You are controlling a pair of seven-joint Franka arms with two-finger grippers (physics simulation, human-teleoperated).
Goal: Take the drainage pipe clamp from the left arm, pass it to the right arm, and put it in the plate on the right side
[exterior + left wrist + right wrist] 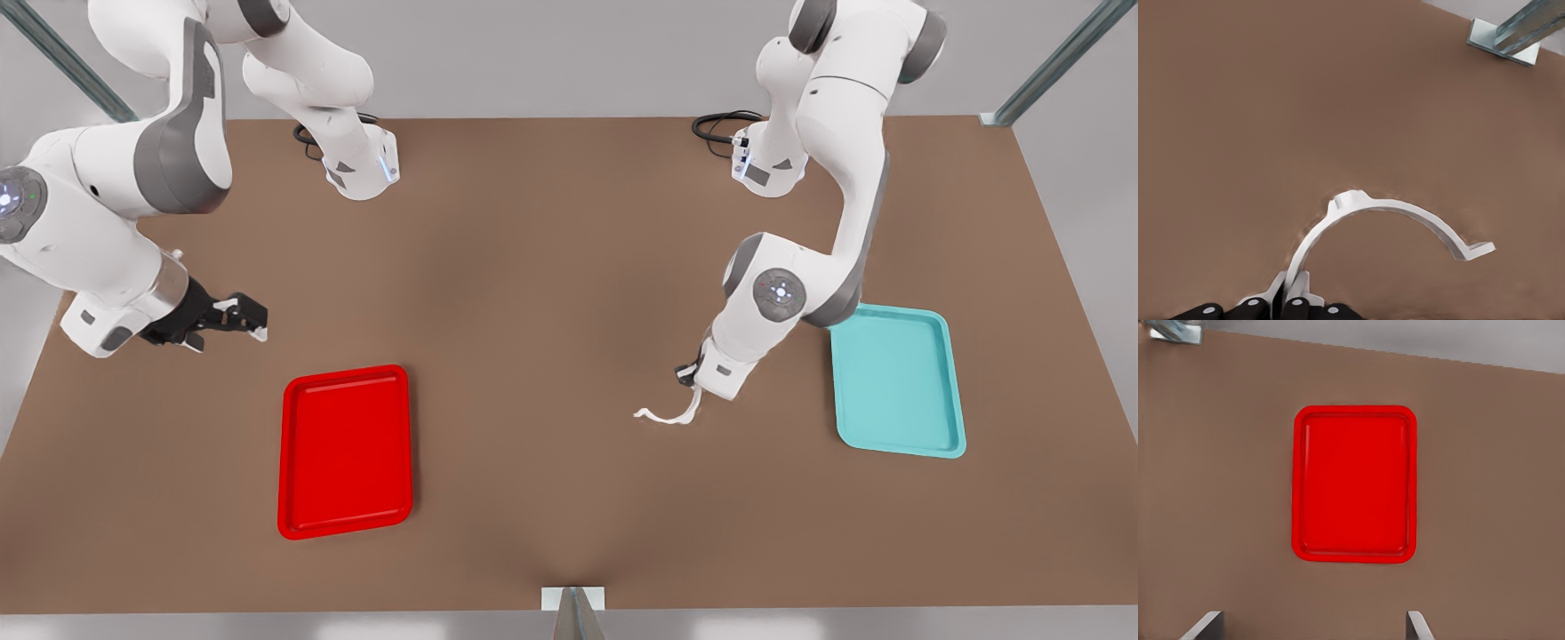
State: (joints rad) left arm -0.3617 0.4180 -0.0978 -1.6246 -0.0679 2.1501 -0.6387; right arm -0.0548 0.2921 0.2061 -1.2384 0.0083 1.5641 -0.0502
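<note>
The drainage pipe clamp [673,415], a thin white half-ring with a flat tab at each end, hangs low over the brown table right of centre in the front view. My left gripper [696,380] is shut on one of its ends. In the left wrist view the fingers [1298,288] pinch that end of the clamp [1391,208] and the rest arcs away; whether it touches the table I cannot tell. My right gripper [247,320] waits open at the front view's left, behind the red plate [345,449]. The right wrist view looks down on the empty plate [1354,483] between spread fingertips [1205,627].
A teal tray [898,378] lies at the front view's right, beside the left arm's elbow. Both arm bases and their black cables sit at the table's far edge. A metal post foot [573,598] stands at the near edge.
</note>
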